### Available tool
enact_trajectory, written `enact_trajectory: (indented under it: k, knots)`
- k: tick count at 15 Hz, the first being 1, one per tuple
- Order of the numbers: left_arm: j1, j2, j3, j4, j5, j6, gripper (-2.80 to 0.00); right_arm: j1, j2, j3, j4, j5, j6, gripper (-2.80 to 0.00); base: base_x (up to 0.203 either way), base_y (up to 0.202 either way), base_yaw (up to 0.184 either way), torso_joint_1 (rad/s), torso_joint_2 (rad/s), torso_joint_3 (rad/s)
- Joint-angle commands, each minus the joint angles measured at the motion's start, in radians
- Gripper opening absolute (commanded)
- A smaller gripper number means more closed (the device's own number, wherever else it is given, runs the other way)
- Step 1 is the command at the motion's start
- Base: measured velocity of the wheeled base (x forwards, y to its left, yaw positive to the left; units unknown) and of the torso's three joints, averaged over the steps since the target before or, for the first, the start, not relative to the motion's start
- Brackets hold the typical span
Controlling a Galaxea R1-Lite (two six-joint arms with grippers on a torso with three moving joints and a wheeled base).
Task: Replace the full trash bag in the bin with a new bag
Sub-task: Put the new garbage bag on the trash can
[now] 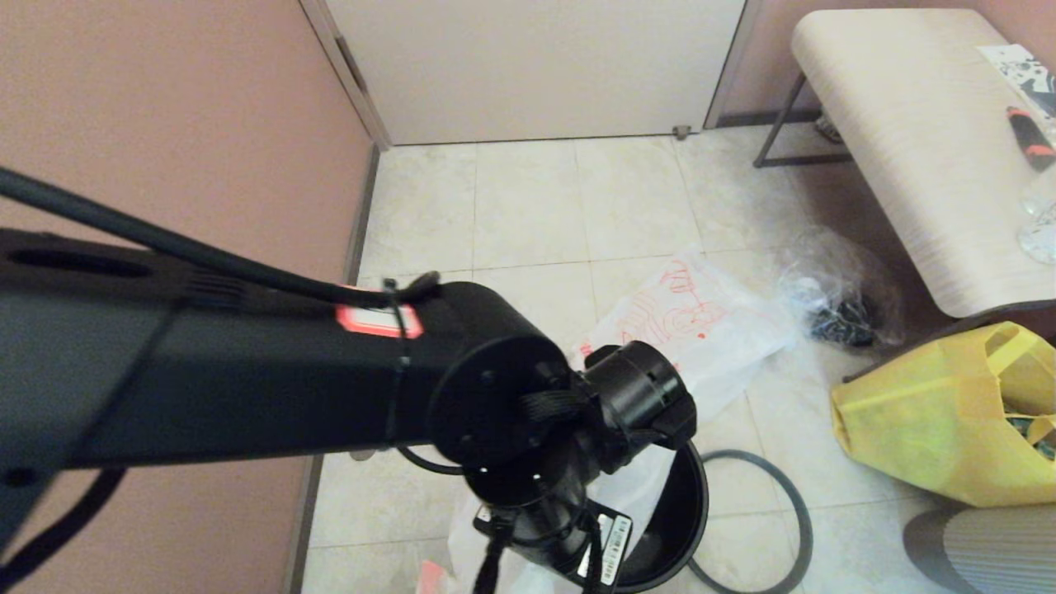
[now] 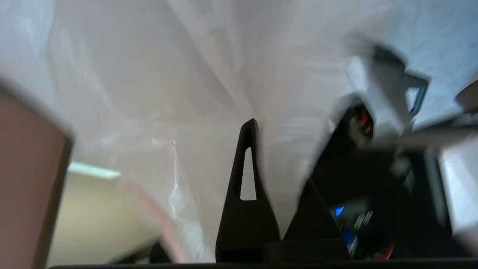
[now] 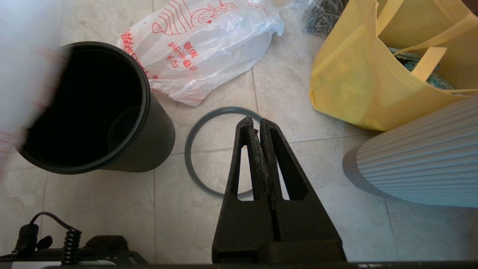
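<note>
Reaching across the head view from the left, the left arm [image 1: 247,371] fills the near foreground, its wrist turned down over the bin [image 1: 668,528], and the left gripper [image 2: 257,149] has its fingers [image 2: 247,179] closed on thin white plastic film that spreads over most of the left wrist view; a little white plastic with an orange-red trace also shows low beside the bin in the head view, and a white blur with red edges crosses the bin's rim in the right wrist view, though which bag this is cannot be told. The bin stands upright on the tiled floor [image 1: 528,214], black, round and with nothing inside it in the right wrist view. Just beyond it lies a limp white bag with orange-red print [image 1: 701,322], flat on the floor and touching the bin's far side. Beside the bin on the right, the grey rim hoop [image 1: 784,495] lies flat on the tiles. The right gripper [image 3: 257,125] hangs above that hoop with its fingers pressed together and holding nothing. Farther right sit a clear bag with dark contents [image 1: 841,305], a yellow tote bag [image 1: 932,429] and, behind them, a pale desk [image 1: 907,124].
</note>
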Motion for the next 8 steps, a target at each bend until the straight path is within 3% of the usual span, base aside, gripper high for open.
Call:
enact_trajectory:
  k: [1,4,6,8]
  knots:
    - [0.008,0.14,-0.063,-0.019,-0.004,0.005,-2.8,0.0,0.001,0.0,0.002,0.0,0.0,-2.8,0.0,0.0,0.0,0.0,0.0,0.0]
    - [0.029,0.276,-0.176,-0.045,0.008,0.049,-2.8,0.001,0.001,0.0,0.0,0.0,0.0,-2.8,0.0,0.0,0.0,0.0,0.0,0.0]
    - [0.068,0.412,-0.316,-0.058,0.059,0.053,-2.8,0.0,0.001,0.0,0.0,0.0,0.0,-2.8,0.0,0.0,0.0,0.0,0.0,0.0]
    - [0.12,0.502,-0.361,-0.219,0.097,0.094,-2.8,0.0,0.001,0.0,0.0,0.0,0.0,-2.8,0.0,0.0,0.0,0.0,0.0,0.0]
